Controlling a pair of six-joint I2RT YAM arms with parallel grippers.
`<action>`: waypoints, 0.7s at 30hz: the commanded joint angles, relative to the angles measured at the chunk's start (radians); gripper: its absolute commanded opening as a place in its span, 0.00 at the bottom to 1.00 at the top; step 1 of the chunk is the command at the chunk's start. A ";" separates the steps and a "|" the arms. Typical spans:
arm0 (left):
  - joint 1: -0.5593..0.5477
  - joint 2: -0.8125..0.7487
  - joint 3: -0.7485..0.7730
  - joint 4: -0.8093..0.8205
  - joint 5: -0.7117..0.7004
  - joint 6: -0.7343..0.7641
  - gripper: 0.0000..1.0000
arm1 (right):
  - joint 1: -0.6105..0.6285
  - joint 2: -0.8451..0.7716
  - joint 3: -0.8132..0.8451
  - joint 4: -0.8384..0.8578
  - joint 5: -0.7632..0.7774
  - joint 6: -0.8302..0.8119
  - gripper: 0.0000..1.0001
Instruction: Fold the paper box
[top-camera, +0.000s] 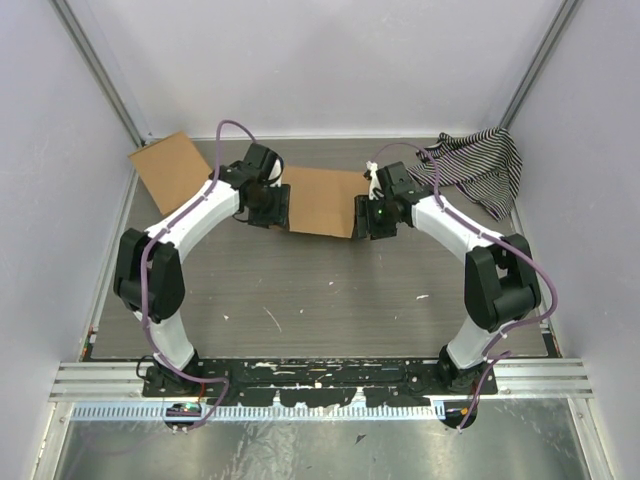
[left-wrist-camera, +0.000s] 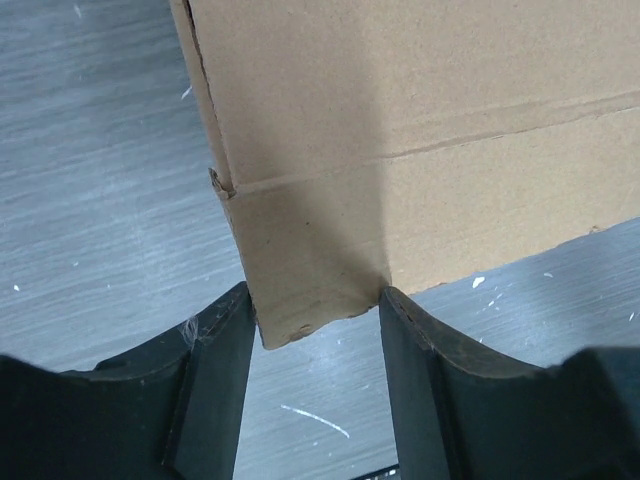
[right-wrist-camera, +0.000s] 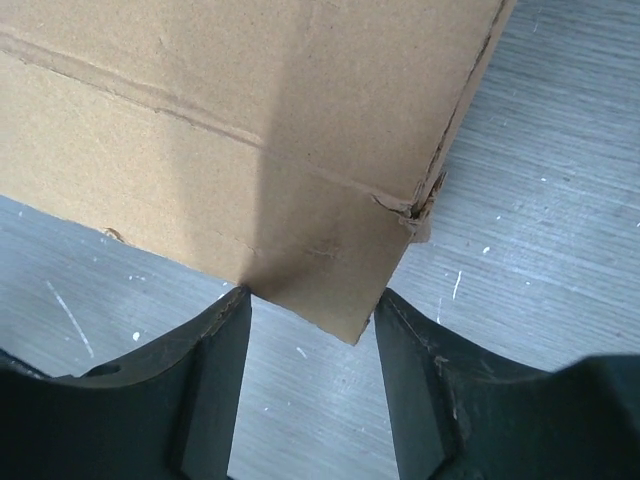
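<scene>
I see the box (top-camera: 322, 200) lying on the far middle of the table (top-camera: 300, 300), a creased panel facing up, between the two arms. My left gripper (left-wrist-camera: 315, 300) is partly spread, and the box's near left corner sits in the gap, touching both fingers. My right gripper (right-wrist-camera: 312, 300) is spread the same way around the near right corner. A cardboard rectangle (top-camera: 170, 170) lies far left and a striped cloth (top-camera: 480, 165) far right, both apart from the box.
</scene>
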 joint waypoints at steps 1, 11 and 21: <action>-0.006 0.037 0.053 -0.122 0.057 0.009 0.58 | 0.001 0.011 0.081 -0.056 -0.117 0.022 0.57; -0.006 0.065 0.065 -0.179 0.045 0.021 0.58 | -0.014 0.064 0.146 -0.151 -0.130 0.026 0.58; -0.006 0.082 0.099 -0.223 0.051 0.026 0.58 | -0.024 0.111 0.182 -0.247 -0.205 0.018 0.58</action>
